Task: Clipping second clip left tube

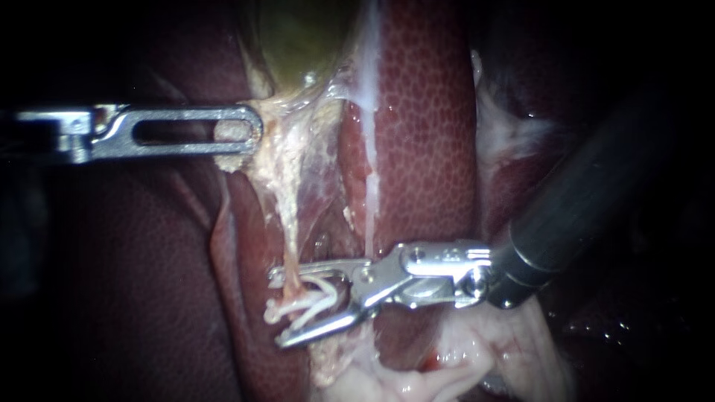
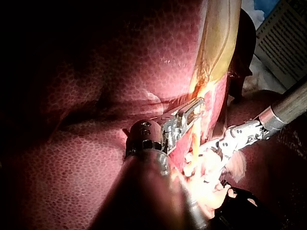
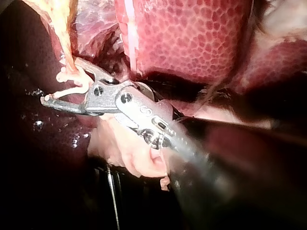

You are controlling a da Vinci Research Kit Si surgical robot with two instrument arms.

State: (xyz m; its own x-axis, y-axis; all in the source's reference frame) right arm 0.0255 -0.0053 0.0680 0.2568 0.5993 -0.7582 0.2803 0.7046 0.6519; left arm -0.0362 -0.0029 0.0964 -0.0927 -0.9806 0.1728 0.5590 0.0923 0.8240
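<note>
Endoscope view: right instrument (image 1: 278,307) pincer gapes wide astride the left tube (image 1: 290,249), not gripping it. Left instrument (image 1: 249,132) pincer clamps pale tissue (image 1: 279,141) under the gallbladder (image 1: 298,37). Left wrist view alone shows a printed sheet (image 2: 283,38), writing illegible.

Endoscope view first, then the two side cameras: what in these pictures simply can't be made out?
Endoscope view: how many white clip pieces there are at the tube; they overlap between the right instrument's open jaws.
Endoscope view: tissue beyond the liver, lost in darkness at both sides.
Left wrist view: tissue under the left instrument, hidden by its dark blurred shaft.
Right wrist view: the left instrument, nowhere in the picture.
</note>
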